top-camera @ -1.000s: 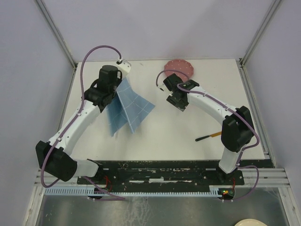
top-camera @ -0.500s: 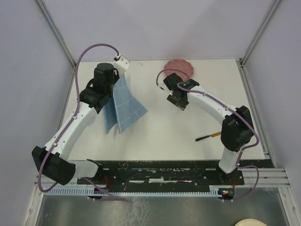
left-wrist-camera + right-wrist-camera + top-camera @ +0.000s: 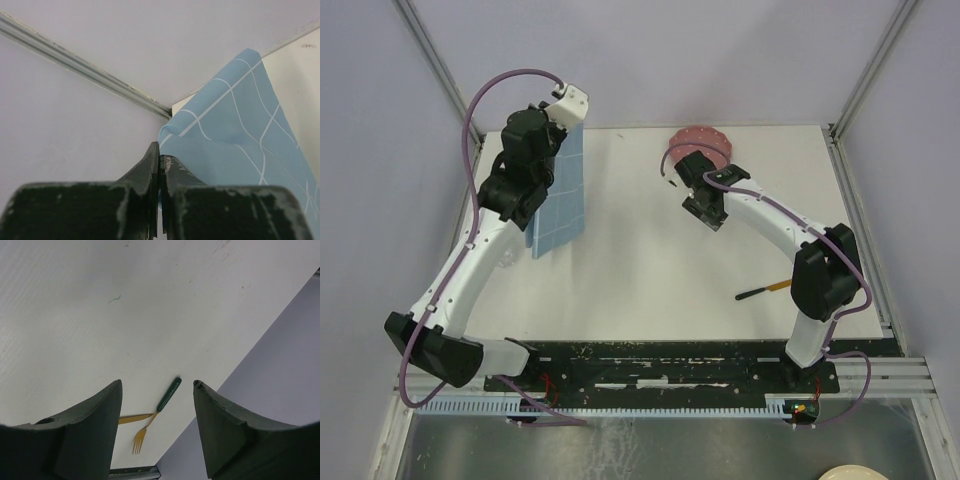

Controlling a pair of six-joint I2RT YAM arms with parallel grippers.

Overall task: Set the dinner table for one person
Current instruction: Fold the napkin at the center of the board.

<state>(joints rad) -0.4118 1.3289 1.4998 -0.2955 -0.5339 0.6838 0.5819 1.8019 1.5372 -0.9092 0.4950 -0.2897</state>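
Note:
The blue grid-patterned placemat [image 3: 560, 200] hangs in a flat sheet over the back left of the white dinner table [image 3: 650, 270]. My left gripper [image 3: 563, 135] is shut on its top edge. In the left wrist view the jaws [image 3: 160, 157] pinch the cloth [image 3: 240, 135], which drapes away to the right. My right gripper [image 3: 712, 215] hovers open just in front of a pink plate [image 3: 702, 140] at the table's back edge, holding nothing. Between its fingers [image 3: 157, 384] I see a green-handled gold fork [image 3: 159, 410] lying across a gold knife blade [image 3: 135, 418].
The fork and knife [image 3: 763, 290] lie near the table's right edge, beside the right arm's elbow. Metal frame rails and grey walls enclose the table on three sides. The arm bases sit on a black plate along the near edge.
My left arm has swung the placemat back and to the left and lifted it; it now hangs flat instead of spread toward the middle. The right gripper has edged slightly toward the plate.

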